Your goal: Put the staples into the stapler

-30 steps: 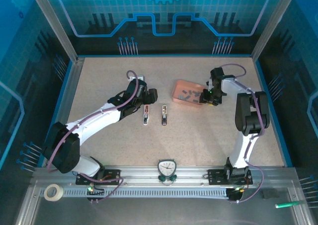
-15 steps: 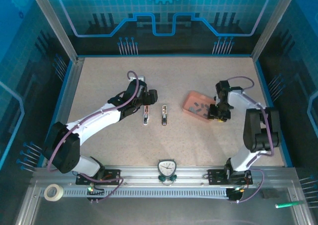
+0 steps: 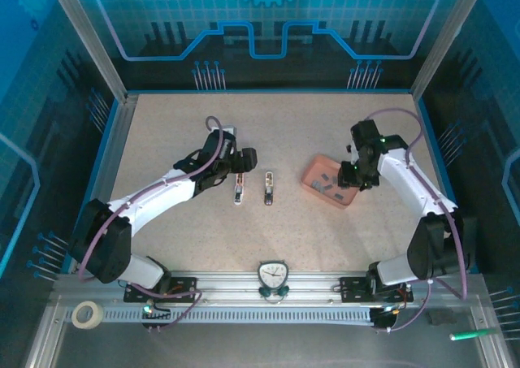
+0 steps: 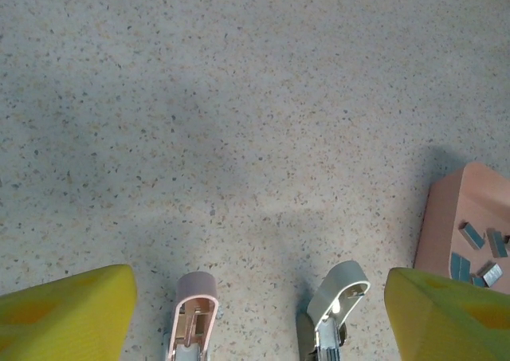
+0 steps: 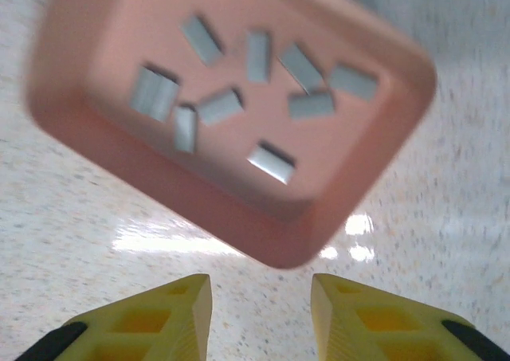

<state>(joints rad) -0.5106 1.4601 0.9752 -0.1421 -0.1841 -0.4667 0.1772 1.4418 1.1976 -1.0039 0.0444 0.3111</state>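
Observation:
The stapler [image 3: 238, 191] lies on the table left of centre; its pale pink tip [image 4: 194, 304] shows low between my left fingers. My left gripper [image 3: 240, 163] [image 4: 256, 323] hovers just behind it, open wide and holding nothing. Several grey staples [image 5: 255, 82] [image 3: 329, 179] [image 4: 478, 253] lie loose in a salmon-pink tray [image 5: 239, 209] [image 3: 315, 185] [image 4: 442, 225]. My right gripper [image 3: 356, 175] [image 5: 260, 301] is at the tray's right side, open. The tray's corner lies just beyond its yellow fingertips [image 5: 179, 309], with bare table between them.
A second, grey-bodied stapler [image 3: 268, 187] [image 4: 339, 297] lies parallel to the pink one, just to its right. A small clock sits on the near rail. The table wall [image 3: 431, 140] runs close behind my right arm.
The tray has moved right and toward the near edge along with my right gripper, whose jaws have narrowed slightly. The right elbow has swung outward. My left arm has barely moved.

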